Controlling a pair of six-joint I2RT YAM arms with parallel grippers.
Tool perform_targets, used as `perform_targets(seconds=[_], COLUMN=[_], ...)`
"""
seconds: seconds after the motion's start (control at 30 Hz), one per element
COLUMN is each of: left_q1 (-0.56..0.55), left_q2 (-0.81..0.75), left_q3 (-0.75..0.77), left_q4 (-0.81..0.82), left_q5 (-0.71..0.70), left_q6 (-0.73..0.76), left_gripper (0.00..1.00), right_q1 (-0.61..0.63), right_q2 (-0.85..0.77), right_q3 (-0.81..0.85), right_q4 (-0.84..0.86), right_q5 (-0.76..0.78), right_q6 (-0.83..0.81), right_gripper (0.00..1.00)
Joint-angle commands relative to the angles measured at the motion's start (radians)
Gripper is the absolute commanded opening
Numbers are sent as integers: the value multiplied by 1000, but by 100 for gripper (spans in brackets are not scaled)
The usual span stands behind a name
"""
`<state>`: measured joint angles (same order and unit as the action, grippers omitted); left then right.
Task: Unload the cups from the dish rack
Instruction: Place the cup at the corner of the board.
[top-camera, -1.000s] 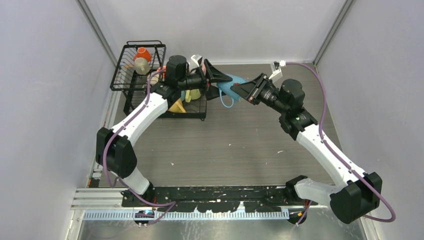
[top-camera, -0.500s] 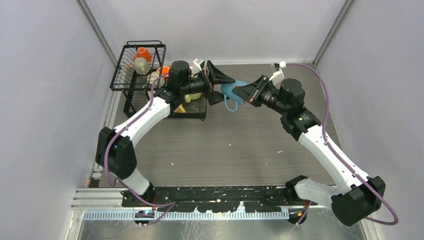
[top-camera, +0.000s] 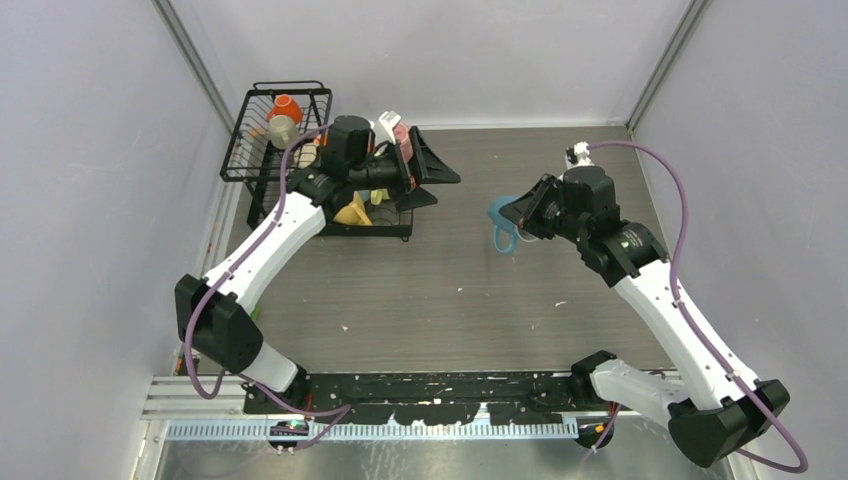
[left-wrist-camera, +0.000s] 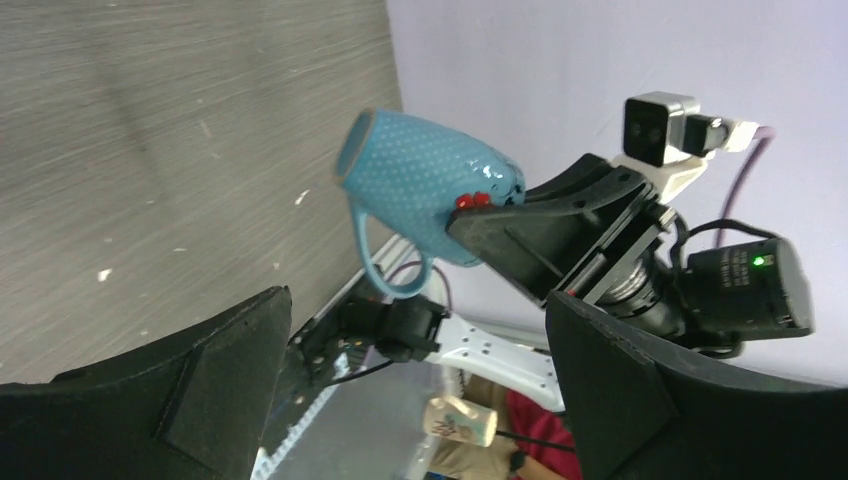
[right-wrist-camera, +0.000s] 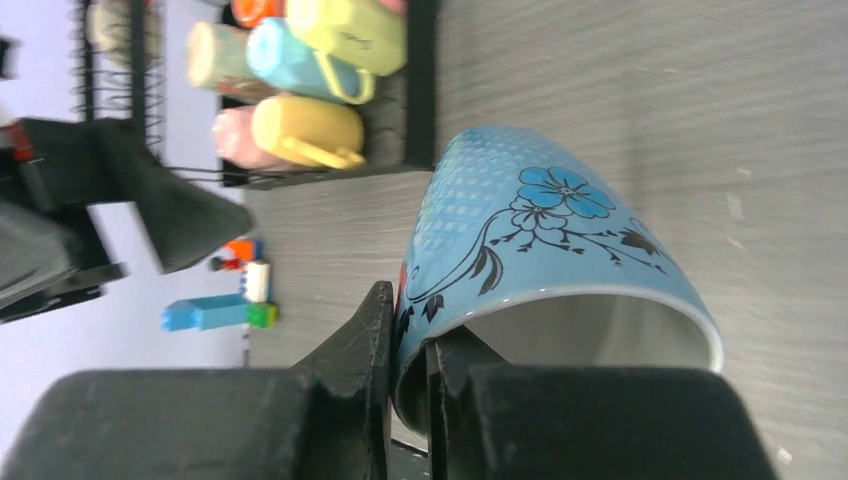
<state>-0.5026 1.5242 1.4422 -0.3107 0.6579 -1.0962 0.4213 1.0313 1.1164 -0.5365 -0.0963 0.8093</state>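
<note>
Now we see the right pincer (top-camera: 512, 212) pinching a light blue ceramic mug (top-camera: 497, 210) with a dotted relief and a dark flower drawing on its side. It grips the mug by the rim. In the right wrist view, one finger (right-wrist-camera: 345, 385) presses on the outer wall and the other sits inside the mouth, with the wall clamped between them. The mug lies tilted on its side in front of this pincer's fingertips, over the grey wood-grain tabletop (top-camera: 450, 300). From the top view, its handle hangs on the side towards the arm bases.

Opposite, the left pincer (top-camera: 435, 185) stands spread wide and holds nothing. From its own camera, the blue mug and the right pincer show straight ahead between its two fingers, clearly apart from them.

The black wire dish rack (top-camera: 240, 140) lies behind and under the left pincer, whose wrist reaches out over the flat tray section. From the right pincer it is well apart, across the table beyond the held mug.

On that tray we make out several mugs lying on their sides:
- a yellow ceramic mug (right-wrist-camera: 305, 130), touching a pink ceramic mug (right-wrist-camera: 232, 138)
- a second light blue mug (right-wrist-camera: 290, 60)
- a yellow-green mug (right-wrist-camera: 350, 30)

In the deeper basket section, further behind the left pincer, sit an orange cup (top-camera: 286, 105) and a beige cup (top-camera: 282, 130).
</note>
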Motion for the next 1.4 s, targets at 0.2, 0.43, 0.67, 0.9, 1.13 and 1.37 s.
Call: perform_targets(seconds=[0.2, 0.43, 0.67, 0.9, 1.13, 1.37], left_q1=[-4, -20, -46, -56, -65, -71], left_q2=[-96, -149, -166, -159, -152, -151], left_q3=[59, 12, -11, -7, -6, -9], left_q4=[-336, -390, -398, -410, -414, -421], left_q5=[-80, -91, -65, -70, -85, -97], left_q6=[387, 444, 452, 452, 447, 442], left_gripper=[100, 100, 100, 100, 100, 100], right_q1=[-123, -374, -621, -712, -740, -758], right_q2=[32, 154, 303, 487, 599, 656], right_q3=[200, 202, 179, 200, 231, 238], right_q4=[-391, -422, -343, -301, -286, -284], right_q5=[349, 341, 262, 256, 252, 248], right_q6=[-105, -160, -180, -189, -201, -212], right_gripper=[1, 1, 1, 1, 1, 1])
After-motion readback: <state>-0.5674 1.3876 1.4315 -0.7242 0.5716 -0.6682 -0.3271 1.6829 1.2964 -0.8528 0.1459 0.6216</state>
